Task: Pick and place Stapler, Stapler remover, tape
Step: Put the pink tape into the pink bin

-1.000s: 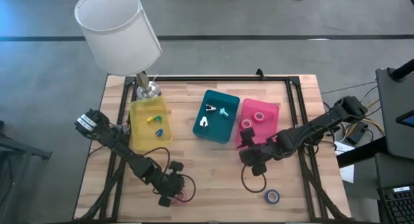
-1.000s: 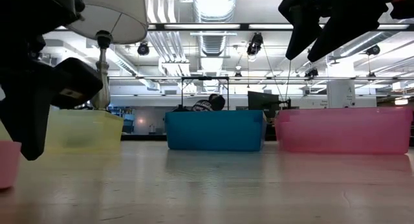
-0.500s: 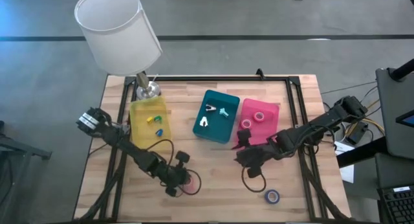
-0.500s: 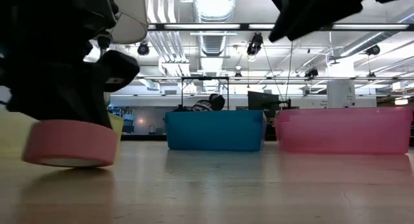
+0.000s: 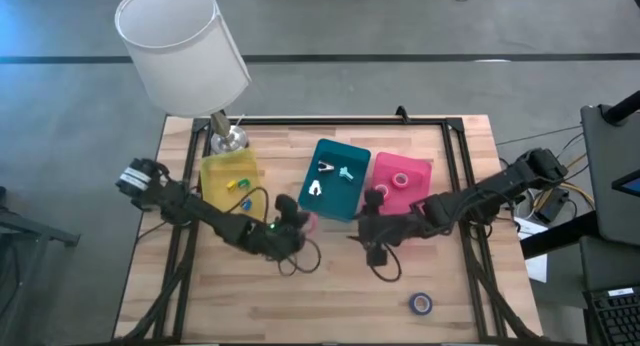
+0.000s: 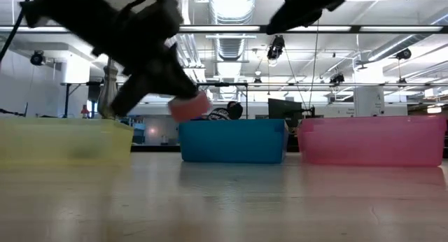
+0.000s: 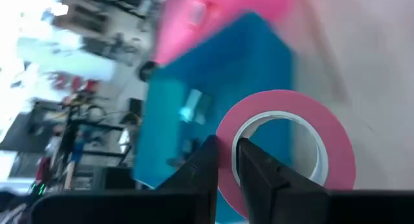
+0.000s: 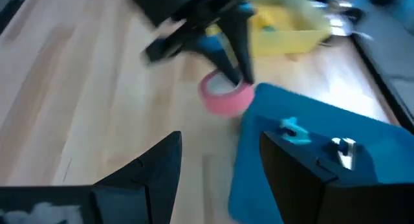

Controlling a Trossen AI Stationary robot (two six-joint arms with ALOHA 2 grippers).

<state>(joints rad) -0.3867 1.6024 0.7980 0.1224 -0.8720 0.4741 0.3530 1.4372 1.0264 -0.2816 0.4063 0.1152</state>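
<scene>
My left gripper [image 5: 299, 224] is shut on a pink tape roll [image 5: 309, 222] above the table's middle, just near of the teal bin [image 5: 335, 201]. The low view shows the roll [image 6: 190, 106] well off the table. My right gripper [image 5: 362, 229] stands open just to the right of it, near the pink bin [image 5: 415, 198], with nothing between its fingers [image 8: 150, 175]. A blue tape roll [image 5: 421, 304] lies flat on the table near the front right. Two pink rolls [image 5: 402, 180] lie in the pink bin. Small metal and teal pieces [image 5: 326, 169] lie in the teal bin. My left gripper pinches the roll's ring wall [image 7: 228, 145], with one finger [image 7: 257, 169] inside the hole and the other outside. The fingers come in slanting down from the table's left. The roll is lifted clear of the table and tilted.
A yellow bin [image 5: 215, 201] with small coloured pieces stands at the far left, beside a lamp with a white shade [image 5: 182, 44]. The three bins stand in a row across the far half. Bare wood lies along the near edge.
My left gripper has taken the pink roll from the table's near left and carried it up, toward the far edge and the right, rolling its wrist. The roll was flat on the table and now hangs tilted, clear of it. My right gripper has shifted slightly left.
</scene>
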